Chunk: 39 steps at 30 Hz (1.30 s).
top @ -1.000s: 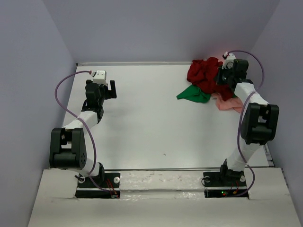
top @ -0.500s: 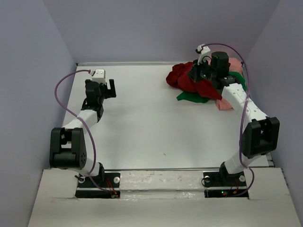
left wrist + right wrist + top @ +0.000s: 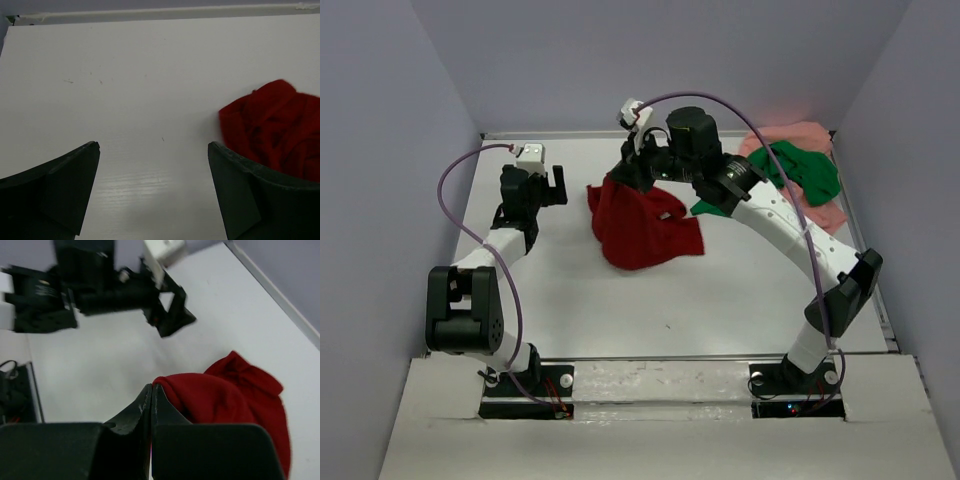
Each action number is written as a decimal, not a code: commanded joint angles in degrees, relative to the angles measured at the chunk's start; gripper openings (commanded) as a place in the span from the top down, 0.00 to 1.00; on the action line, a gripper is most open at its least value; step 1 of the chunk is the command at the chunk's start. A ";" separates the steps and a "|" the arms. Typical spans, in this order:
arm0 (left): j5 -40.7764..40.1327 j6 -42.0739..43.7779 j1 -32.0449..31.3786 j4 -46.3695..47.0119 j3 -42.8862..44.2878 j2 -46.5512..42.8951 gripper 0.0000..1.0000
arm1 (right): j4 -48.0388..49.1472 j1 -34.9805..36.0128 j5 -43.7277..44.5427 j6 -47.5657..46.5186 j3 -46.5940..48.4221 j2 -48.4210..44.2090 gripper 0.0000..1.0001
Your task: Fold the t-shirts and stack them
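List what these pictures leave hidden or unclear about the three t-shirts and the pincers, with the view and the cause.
- Pink t-shirt: top view, largely covered by the green t-shirt.
- Red t-shirt: left wrist view, cut by the right edge and a finger of the left pincer.
- Right pincer: top view, fingertips hidden in the red t-shirt they pinch.
- Left arm: right wrist view, blurred.

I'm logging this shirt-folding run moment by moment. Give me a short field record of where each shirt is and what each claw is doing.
dark red shirt: mid-table, unfolded, one edge pinched by the right claw
green shirt: far right corner, crumpled, lying on the pink shirt
pink shirt: under the green shirt, partly covered
left claw: open, empty, above bare table, left of the dark red shirt
folded so far: none
stack: not started
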 commanded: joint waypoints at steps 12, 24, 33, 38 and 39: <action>1.06 1.15 0.31 3.09 -2.22 -3.78 0.01 | 1.66 -6.21 9.15 -1.26 3.61 1.25 1.00; 1.68 0.80 0.31 3.26 -1.96 -3.86 0.01 | 7.64 -22.84 16.88 -0.46 -2.40 19.77 1.00; 5.80 0.62 0.31 3.35 -3.71 -5.27 0.01 | 8.52 -23.37 14.24 1.74 -0.19 21.65 0.81; 16.09 -0.34 0.04 3.26 -3.89 -2.21 0.01 | 9.48 -23.37 13.45 2.70 -2.73 17.70 0.35; 13.05 -0.61 -0.22 3.18 -3.72 -1.76 0.01 | 10.10 -23.37 13.10 2.71 -4.04 15.95 0.28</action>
